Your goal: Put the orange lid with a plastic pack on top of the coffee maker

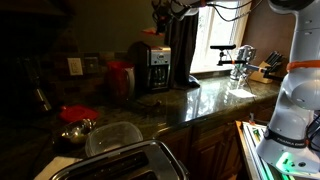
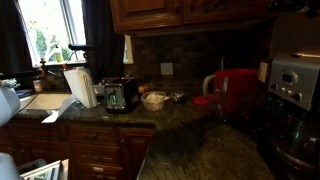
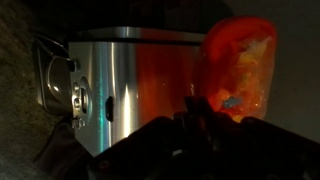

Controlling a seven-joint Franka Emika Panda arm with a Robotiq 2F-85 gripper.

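Observation:
In the wrist view my gripper (image 3: 192, 118) is a dark shape, shut on the edge of the orange lid (image 3: 238, 68). The pale plastic pack (image 3: 250, 52) lies on the lid. Below and beside the lid is the silver and black top of the coffee maker (image 3: 120, 85), which reflects the orange. In an exterior view the gripper (image 1: 162, 20) hangs just above the black coffee maker (image 1: 153, 66) at the back of the counter, with the lid a small reddish spot (image 1: 155, 33) under it. The coffee maker also shows at the right edge of an exterior view (image 2: 295, 90); the gripper is partly in view above it.
A tall red canister (image 1: 120, 78) stands next to the coffee maker, also seen in an exterior view (image 2: 236, 90). A redder round lid (image 1: 78, 113), a metal bowl (image 1: 75, 130), a clear container (image 1: 112, 137) and a silver toaster (image 1: 120, 162) are on the dark counter. Cabinets hang overhead.

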